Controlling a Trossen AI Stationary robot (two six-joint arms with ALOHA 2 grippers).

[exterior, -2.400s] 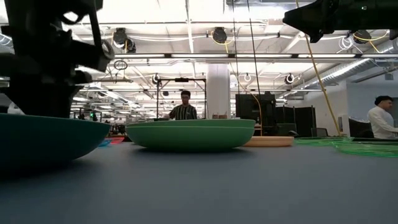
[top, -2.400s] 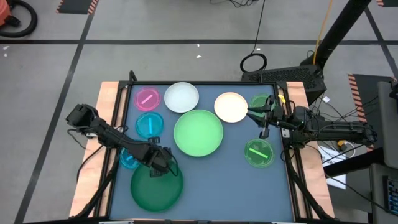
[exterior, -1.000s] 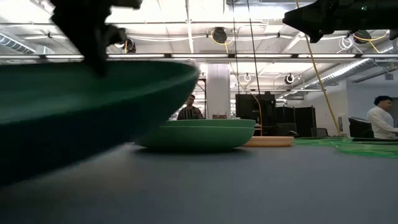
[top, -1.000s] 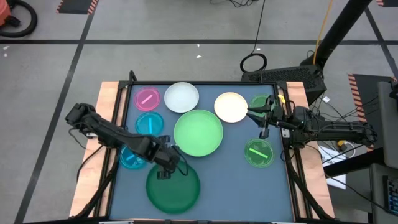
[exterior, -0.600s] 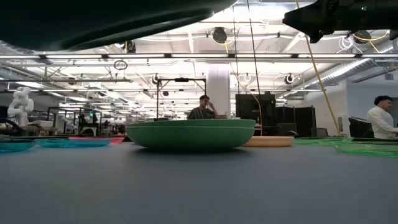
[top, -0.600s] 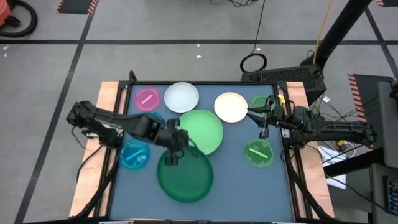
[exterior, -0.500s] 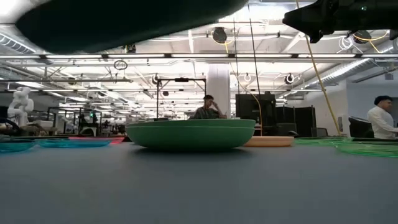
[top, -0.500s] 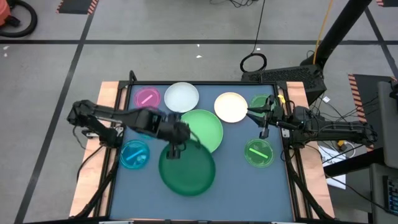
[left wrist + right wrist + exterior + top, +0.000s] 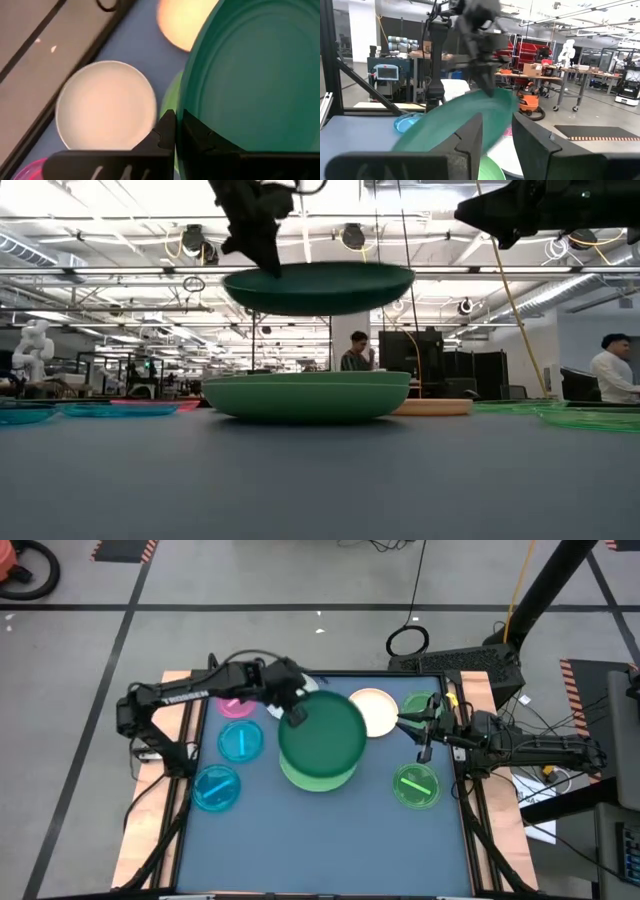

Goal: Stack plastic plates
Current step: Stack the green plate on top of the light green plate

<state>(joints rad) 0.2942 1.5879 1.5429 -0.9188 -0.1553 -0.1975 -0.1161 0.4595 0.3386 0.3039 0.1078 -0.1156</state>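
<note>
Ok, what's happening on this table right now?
The left gripper is shut on the rim of a dark green plate and holds it in the air above the light green plate, not yet set down. The right gripper waits open near the table's right edge. Smaller pink, blue, cream and green plates lie around.

Large plate [image 9: 322,736] held in air directly above another large plate [image 9: 318,776] mid-table. Small plates [image 9: 217,787] to left, striped small plate [image 9: 417,786] right, mid-sized plate [image 9: 378,712] behind.
</note>
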